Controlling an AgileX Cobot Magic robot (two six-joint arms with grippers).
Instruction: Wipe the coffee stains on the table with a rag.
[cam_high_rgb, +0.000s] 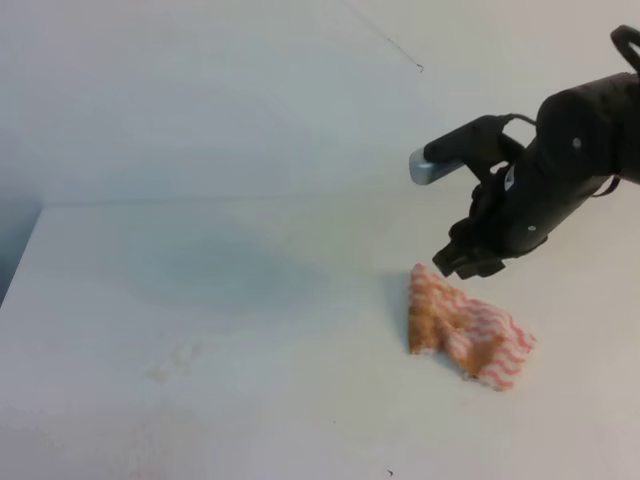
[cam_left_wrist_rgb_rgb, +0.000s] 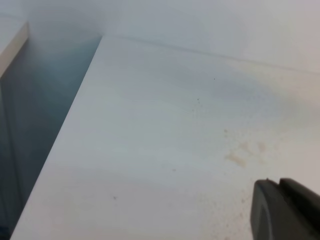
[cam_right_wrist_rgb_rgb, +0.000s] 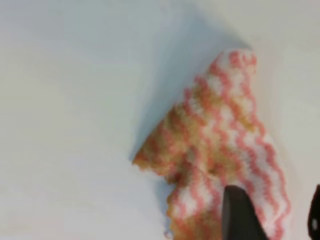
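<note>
My right claw (cam_high_rgb: 462, 262) hangs just above the crumpled rag (cam_high_rgb: 465, 330), jaws apart and empty, toward the table's (cam_high_rgb: 250, 400) right edge; faint coffee stains (cam_high_rgb: 175, 362) lie well left, nearer my unseen left arm.

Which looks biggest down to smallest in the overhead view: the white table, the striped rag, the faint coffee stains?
1. The table, which fills most of the view.
2. The rag, a crumpled heap.
3. The coffee stains, only faint tan specks; their outline is too pale to judge exactly, but they look smaller than the rag.
</note>
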